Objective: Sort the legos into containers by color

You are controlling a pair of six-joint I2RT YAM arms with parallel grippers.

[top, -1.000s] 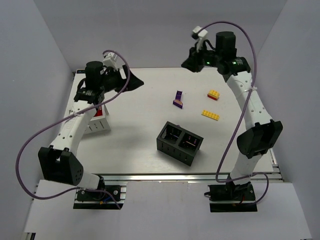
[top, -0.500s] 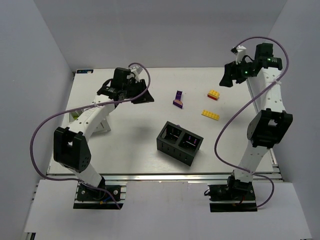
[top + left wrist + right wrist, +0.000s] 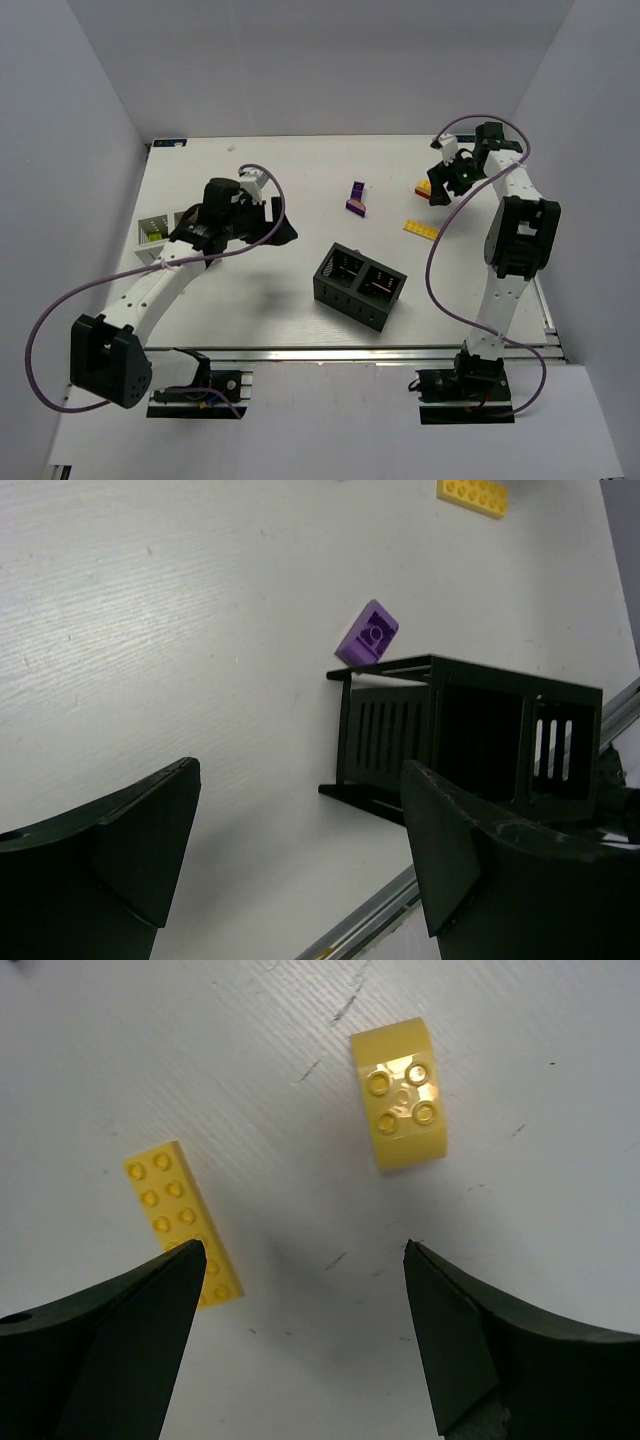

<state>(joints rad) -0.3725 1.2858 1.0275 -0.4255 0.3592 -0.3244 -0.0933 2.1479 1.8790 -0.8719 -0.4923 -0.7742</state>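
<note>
Yellow legos [image 3: 402, 1093] lie beneath the right hand [image 3: 302, 1252] (its jaws wide apart).

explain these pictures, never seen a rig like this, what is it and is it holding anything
Two robot arms are bolted at a table's near edge, each ending in a two-finger gripper. The wide picture comes from a fixed camera above; the other two from a camera on each wrist, so the dark shapes at the bottom are that arm's fingers. On the table: a black two-cell box, a white box, a purple brick, a long yellow brick and a square yellow brick. The left gripper and right gripper are open, holding nothing; the right hangs over the yellow bricks.
</note>
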